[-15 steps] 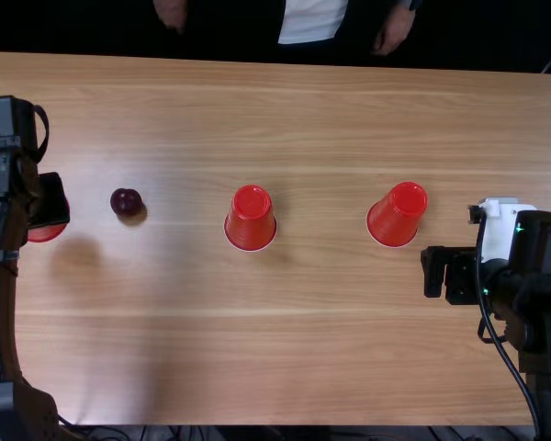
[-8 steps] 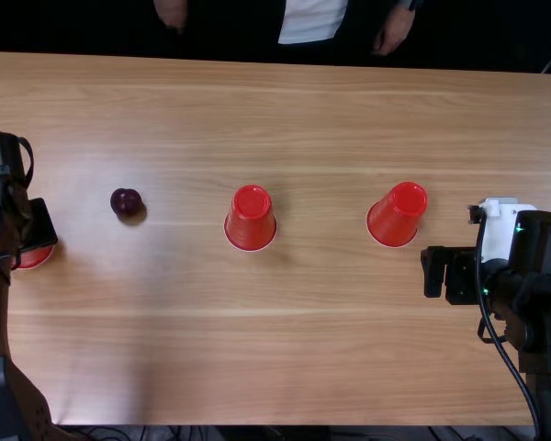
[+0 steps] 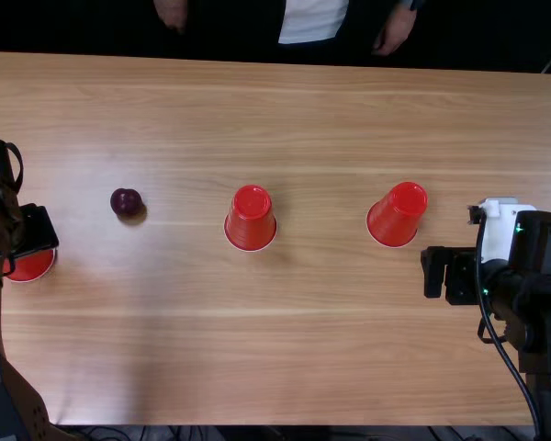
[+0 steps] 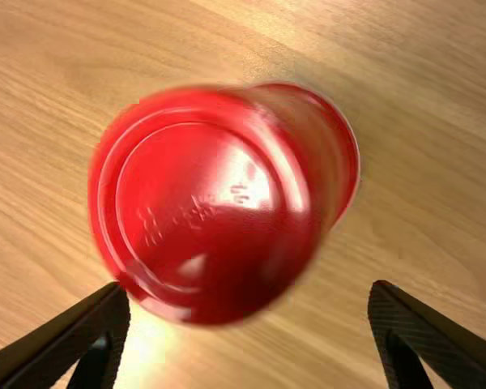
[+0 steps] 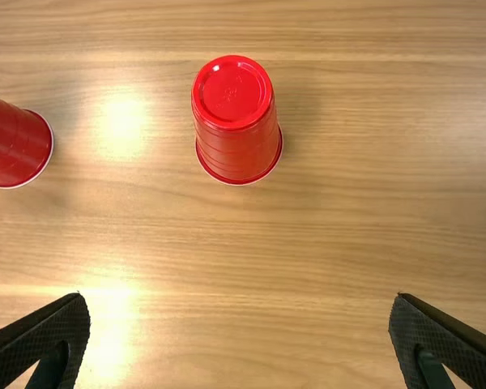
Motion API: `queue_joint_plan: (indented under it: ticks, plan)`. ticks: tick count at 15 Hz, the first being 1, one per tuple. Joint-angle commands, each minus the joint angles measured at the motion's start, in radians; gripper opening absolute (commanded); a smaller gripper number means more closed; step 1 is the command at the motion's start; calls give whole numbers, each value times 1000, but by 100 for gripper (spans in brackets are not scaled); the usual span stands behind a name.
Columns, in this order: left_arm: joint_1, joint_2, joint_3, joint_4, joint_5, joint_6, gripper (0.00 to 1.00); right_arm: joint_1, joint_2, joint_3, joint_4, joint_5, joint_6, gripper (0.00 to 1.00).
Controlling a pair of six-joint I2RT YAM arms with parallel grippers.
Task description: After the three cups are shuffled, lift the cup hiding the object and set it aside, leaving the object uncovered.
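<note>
A small dark purple ball lies uncovered on the table left of centre. Two red cups stand upside down, the middle cup and the right cup. A third red cup sits upside down at the far left, half hidden under my left gripper. That gripper is open, its fingers spread wider than the cup, one tip close to the cup's edge. My right gripper is open near the right edge, short of the right cup.
The wooden table has bare room along its near half and between the cups. A person stands behind the far edge, not touching anything.
My left gripper moved toward the near-left with the third cup and came down; the cup now rests on the table farther from the ball. The right arm stayed still.
</note>
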Motion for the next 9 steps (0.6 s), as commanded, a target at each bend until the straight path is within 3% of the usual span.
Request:
queue_joint_plan:
  ticks: [1, 3, 9]
  plan:
    - [7, -1, -2, -1, 4, -6, 100, 10, -1, 4, 1, 3, 3, 100]
    - [10, -10, -2, -5, 4, -8, 100, 10, -4, 4, 3, 3, 3, 100]
    - [-22, -277, 64, -5, 4, -8, 100, 10, -10, 8, -5, 3, 3, 100]
